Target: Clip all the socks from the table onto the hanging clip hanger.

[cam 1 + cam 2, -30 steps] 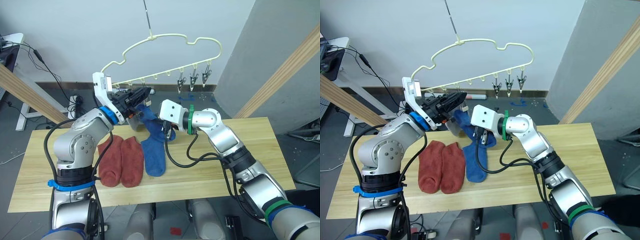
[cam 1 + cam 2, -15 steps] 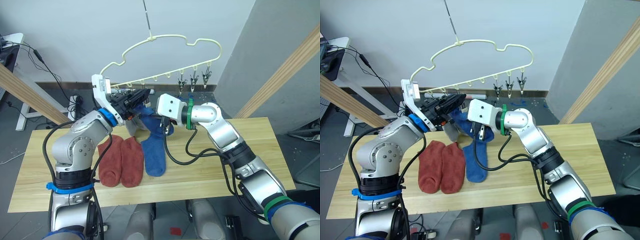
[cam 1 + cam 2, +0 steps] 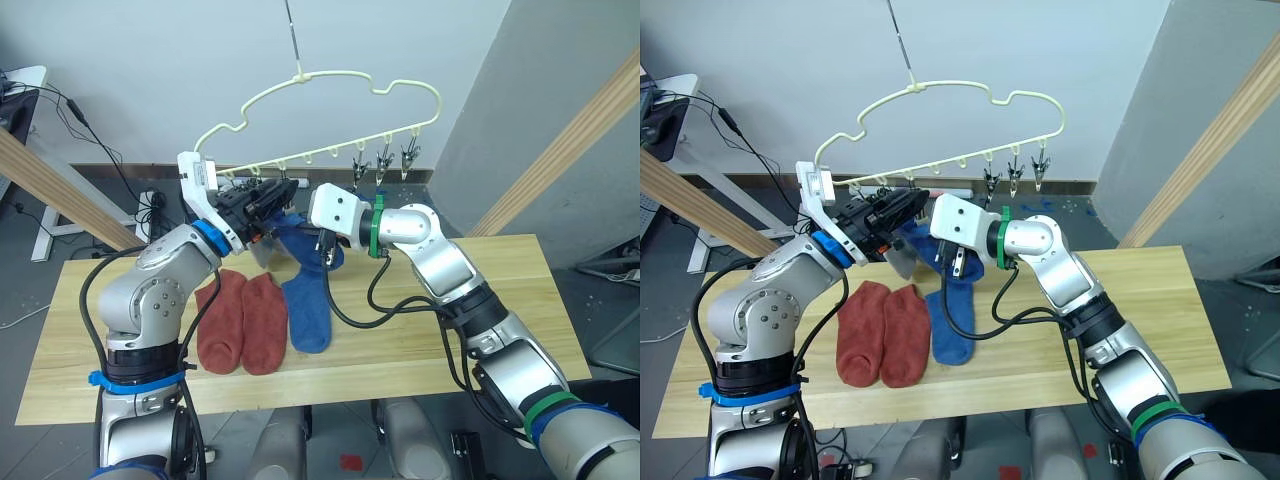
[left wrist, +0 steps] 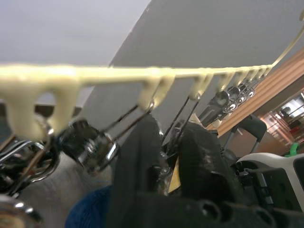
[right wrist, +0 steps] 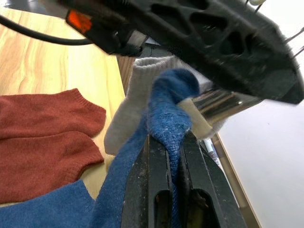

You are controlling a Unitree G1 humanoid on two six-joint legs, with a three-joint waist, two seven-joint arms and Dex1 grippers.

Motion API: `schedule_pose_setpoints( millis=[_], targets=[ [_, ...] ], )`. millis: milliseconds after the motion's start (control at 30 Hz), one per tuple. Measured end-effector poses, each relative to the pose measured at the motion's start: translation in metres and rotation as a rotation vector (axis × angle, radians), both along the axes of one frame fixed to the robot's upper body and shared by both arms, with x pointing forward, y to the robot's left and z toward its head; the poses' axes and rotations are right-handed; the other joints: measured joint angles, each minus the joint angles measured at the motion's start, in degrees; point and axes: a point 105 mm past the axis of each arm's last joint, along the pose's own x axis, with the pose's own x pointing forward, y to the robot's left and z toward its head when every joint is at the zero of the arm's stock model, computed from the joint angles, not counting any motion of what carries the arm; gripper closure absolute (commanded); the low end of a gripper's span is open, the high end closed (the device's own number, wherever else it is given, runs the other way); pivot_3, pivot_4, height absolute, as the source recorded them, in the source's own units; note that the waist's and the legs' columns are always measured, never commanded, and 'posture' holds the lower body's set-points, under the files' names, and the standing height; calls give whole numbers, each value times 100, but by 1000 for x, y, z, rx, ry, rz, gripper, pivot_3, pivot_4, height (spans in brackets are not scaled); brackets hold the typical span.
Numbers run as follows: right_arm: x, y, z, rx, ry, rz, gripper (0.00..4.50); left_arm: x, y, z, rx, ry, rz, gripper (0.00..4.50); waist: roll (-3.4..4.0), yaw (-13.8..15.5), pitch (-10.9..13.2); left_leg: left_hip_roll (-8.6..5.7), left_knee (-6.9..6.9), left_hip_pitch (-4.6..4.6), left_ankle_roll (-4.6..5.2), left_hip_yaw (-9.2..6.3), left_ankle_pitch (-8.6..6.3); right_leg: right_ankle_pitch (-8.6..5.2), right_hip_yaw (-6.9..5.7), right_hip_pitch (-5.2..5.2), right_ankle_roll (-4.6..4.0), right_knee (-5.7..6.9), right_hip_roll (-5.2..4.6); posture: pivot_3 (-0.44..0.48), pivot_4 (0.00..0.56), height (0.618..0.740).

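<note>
**Blue sock raised to the clips**

The right gripper (image 5: 166, 166) has its fingers clenched on a blue sock (image 5: 168, 116), held up beside the left gripper (image 4: 164, 156), whose fingers pinch a metal clip (image 4: 178, 126) on the clip hanger (image 3: 330, 85). Two rust-red socks (image 3: 242, 320) lie on the desk (image 3: 500, 320).

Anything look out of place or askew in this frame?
Nothing damaged or spilled. The clip hanger hangs tilted, its left end lower. Two rust-red socks and one blue sock lie flat on the table; the right gripper pinches another blue sock.
</note>
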Motion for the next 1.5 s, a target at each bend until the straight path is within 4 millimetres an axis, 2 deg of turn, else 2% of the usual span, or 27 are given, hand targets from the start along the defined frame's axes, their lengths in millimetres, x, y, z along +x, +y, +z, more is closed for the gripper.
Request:
schedule_pose_setpoints(
  millis=[100, 433, 533, 700, 867, 967, 1067, 1167, 1333, 1500],
  targets=[
    [2, -3, 1, 6, 0, -17, 4500, 0, 2, -3, 3, 16, 4, 1557, -1, 8, 0, 1, 0, -6, 0, -7, 0, 0, -6, -4, 0, -1, 0, -103, 324, 740],
    [3, -3, 0, 6, 9, -22, 4500, -5, 2, -5, 4, 24, -18, 1557, -1, 7, 0, 0, -3, -6, 0, -5, 0, 0, -4, -4, -1, -7, 0, -99, 319, 740],
    [3, -3, -1, 6, 29, -28, 3749, -7, 1, -7, 7, 31, -29, 1519, -1, 7, 0, 1, -3, -6, 0, -5, 0, 0, -4, -4, -1, -7, 0, -99, 319, 740],
    [2, -4, -1, -3, 24, -26, 2055, -7, 2, -7, 13, 35, -30, 1519, 0, 7, 0, 0, -3, -6, 0, -5, 0, 0, -4, -4, -1, -8, 0, -97, 321, 740],
    [-5, -12, -6, -25, 20, -23, 2055, -9, 9, -11, 44, 37, -23, 1519, -1, 10, 0, 0, -6, -6, 0, -6, 0, 0, -4, -4, -1, -11, -1, -91, 328, 740],
    [-11, -30, -19, -59, 43, -48, 2055, -13, 19, -17, 149, 10, -12, 1519, 0, 19, 0, 0, -11, -7, -1, -7, 0, 0, -4, -4, -1, -18, -1, -86, 330, 740],
    [-15, -48, -27, -72, 78, -97, 2055, -20, 22, -22, 273, -47, -50, 1519, 1, 30, 1, 0, -13, -8, -1, -8, 0, 1, -4, -4, -1, -22, -2, -82, 334, 740],
    [-20, -67, -16, -17, 98, -165, 2055, -29, 15, -25, 376, -115, -139, 1519, 2, 41, 2, 0, -13, -10, 0, -11, -1, 1, -5, -4, -3, -23, -3, -84, 337, 740],
    [-16, -99, 17, 130, 92, -337, 2055, -49, 1, -17, 471, -207, -332, 1519, 5, 39, 3, 1, -17, -10, 1, -13, -1, 2, -5, -3, -5, -23, -3, -90, 339, 740],
    [-5, -109, 32, 244, 137, -464, 2055, -54, -10, 2, 445, -234, -439, 1519, 5, 26, 3, 0, -16, -10, 2, -9, -1, 2, -4, -4, -4, -20, -2, -99, 339, 740]
  ],
)
